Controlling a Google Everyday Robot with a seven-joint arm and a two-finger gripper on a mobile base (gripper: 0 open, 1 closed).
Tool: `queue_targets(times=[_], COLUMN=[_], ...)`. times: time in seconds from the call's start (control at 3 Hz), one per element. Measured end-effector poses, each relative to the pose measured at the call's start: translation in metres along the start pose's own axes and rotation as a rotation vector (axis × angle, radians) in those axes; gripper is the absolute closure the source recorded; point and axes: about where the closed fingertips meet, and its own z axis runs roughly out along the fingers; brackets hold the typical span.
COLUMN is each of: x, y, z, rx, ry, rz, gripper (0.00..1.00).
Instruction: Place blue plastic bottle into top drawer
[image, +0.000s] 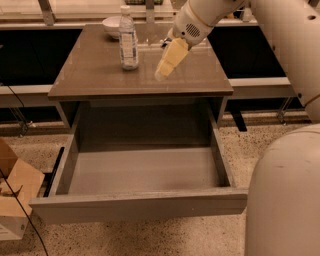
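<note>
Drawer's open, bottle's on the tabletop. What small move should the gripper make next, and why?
Probably shift the gripper sideways toward the blue plastic bottle: it hangs over the tabletop beside the bottle, apart from it, and the top drawer stands open.

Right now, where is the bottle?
In the camera view, the bottle stands upright left of centre on the table, just in front of the bowl; the claw hovers to its right, apart from it.
</note>
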Motion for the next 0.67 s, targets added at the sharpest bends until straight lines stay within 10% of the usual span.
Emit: queue_targets(times=[0.67], x=[-0.008], y=[-0.053], z=[0.038], rx=[0.171], ry=[-0.060], rz=[0.081], gripper=[0.00])
